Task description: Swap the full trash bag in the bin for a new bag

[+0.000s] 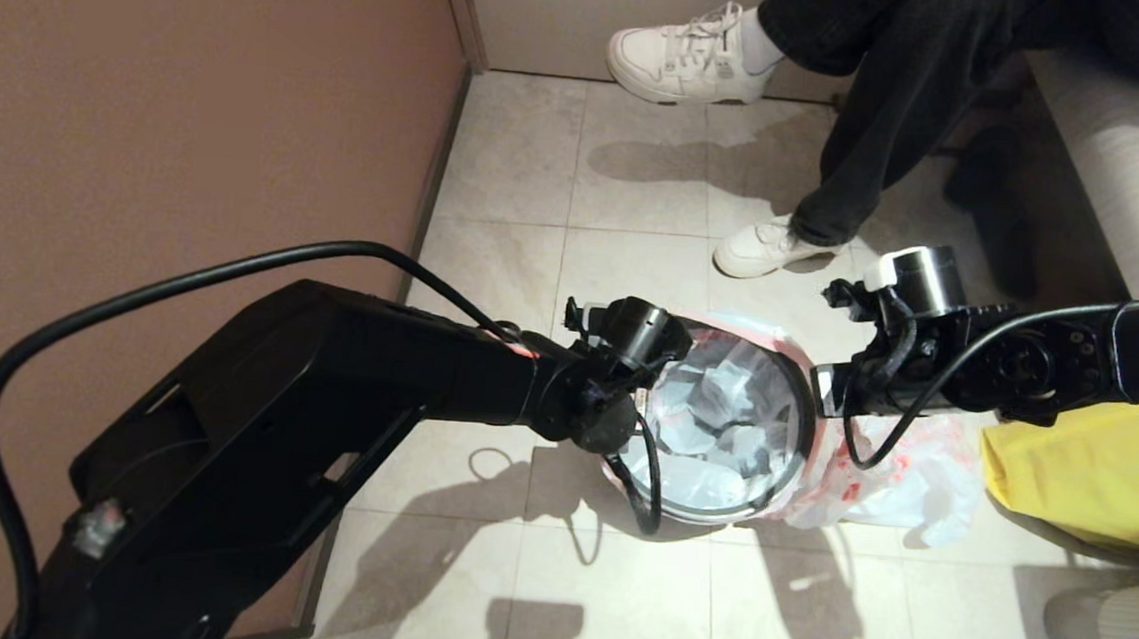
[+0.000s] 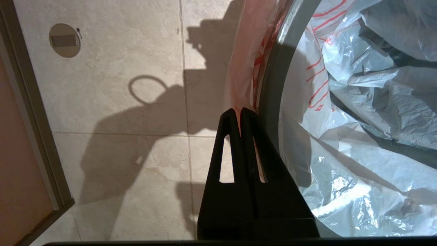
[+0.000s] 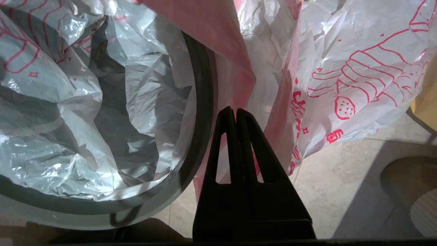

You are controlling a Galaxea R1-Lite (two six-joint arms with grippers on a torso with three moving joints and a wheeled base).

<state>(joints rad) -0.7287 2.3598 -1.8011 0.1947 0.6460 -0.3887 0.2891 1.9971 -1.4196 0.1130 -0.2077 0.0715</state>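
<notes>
- The left gripper (image 2: 240,111) is seen at the bin's (image 1: 807,416) left rim, fingers together, seemingly pinching the pink edge of the new bag (image 1: 712,430).
- The new bag is seated inside the bin; its edge should be drawn evenly down over the hoop from both sides.
- The right gripper (image 3: 235,111) is held at the bin's right rim, fingers together; whether film is pinched cannot be told.
- The full trash bag (image 1: 909,484) is left just right of the bin and could be snagged.
- A yellow cloth (image 1: 1090,476) lies further right of the bin.

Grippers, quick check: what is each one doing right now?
Left gripper: shut, pinching the pink edge of the bag lining the bin.
Right gripper: shut on that bag's pink edge, opposite side.
</notes>
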